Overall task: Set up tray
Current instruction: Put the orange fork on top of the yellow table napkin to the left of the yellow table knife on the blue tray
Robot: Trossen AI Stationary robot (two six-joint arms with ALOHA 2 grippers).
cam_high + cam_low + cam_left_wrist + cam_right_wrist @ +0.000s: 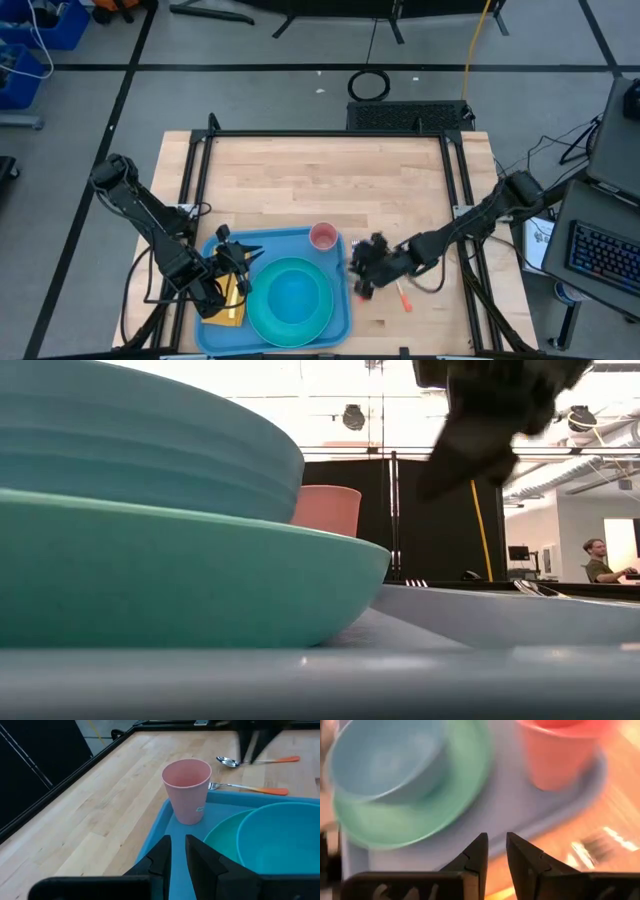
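Note:
The light-blue tray [283, 243] lies at the table's near edge. On it rests a teal plate [262, 312] with a blue bowl [296, 296] standing in it. A pink cup [324, 237] stands upright in the tray's far right corner. My left gripper [178, 851] hovers over the tray's left part, its fingers a narrow gap apart with nothing between them. My right gripper [358, 272] hangs just off the tray's right edge, near the cup. Its fingers [475, 852] also stand a narrow gap apart, with nothing between them.
A spoon [227, 762] and a fork [235, 785], both with orange handles, lie on the bare wood right of the tray, under my right arm. A yellow flat thing [232, 303] lies in the tray's left part. The table's far half is bare wood [320, 180].

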